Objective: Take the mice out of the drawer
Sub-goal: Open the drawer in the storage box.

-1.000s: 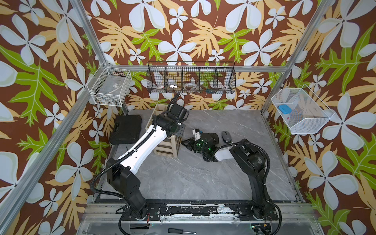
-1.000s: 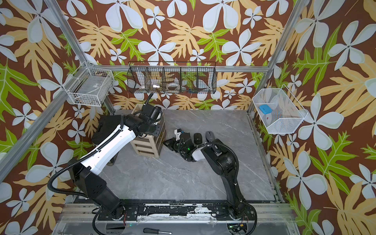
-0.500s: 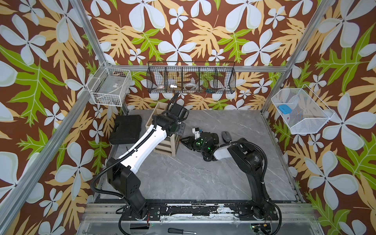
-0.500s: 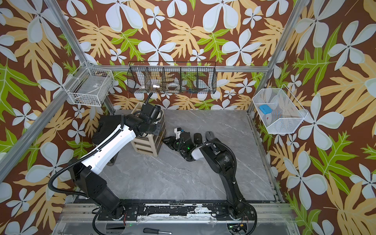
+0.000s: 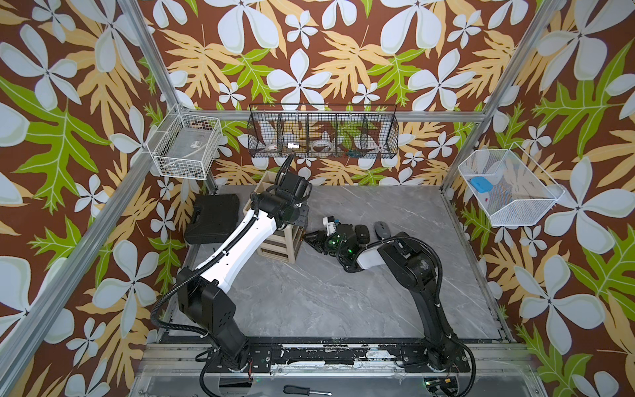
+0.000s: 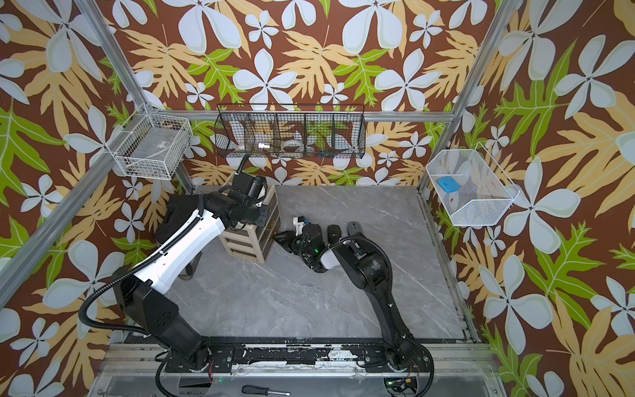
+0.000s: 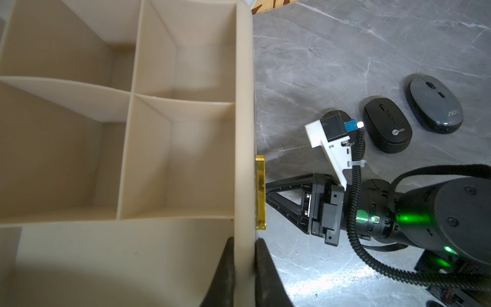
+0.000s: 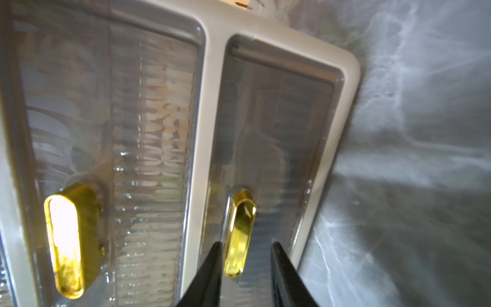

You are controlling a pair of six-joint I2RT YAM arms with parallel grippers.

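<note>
The desk (image 5: pixel 309 302) carries a beige drawer unit (image 5: pixel 276 246). The main danger, I think, is that this light unit slides or tips when a drawer is pulled. The left hand (image 7: pixel 245 247) is closed on the thin top rim of the unit, and such a narrow pinch on smooth plastic can slip.

The right hand (image 8: pixel 246 245) is low at the front of the unit. Its jaws stand a little apart on both sides of the gold handle (image 8: pixel 241 212) of a closed drawer and do not press it yet. The handle is not in the middle of the jaws, so they may close crooked and slide off the glossy surface.

Three mice lie on the desk just beside the right arm: a dark grey mouse (image 7: pixel 435 103), a black mouse (image 7: pixel 388 125) and a second black mouse (image 7: pixel 326 116), half hidden by the arm's camera. If the arm draws back carelessly, it can sweep them away. Other mice do not show, because the ribbed drawer fronts hide the inside.
</note>
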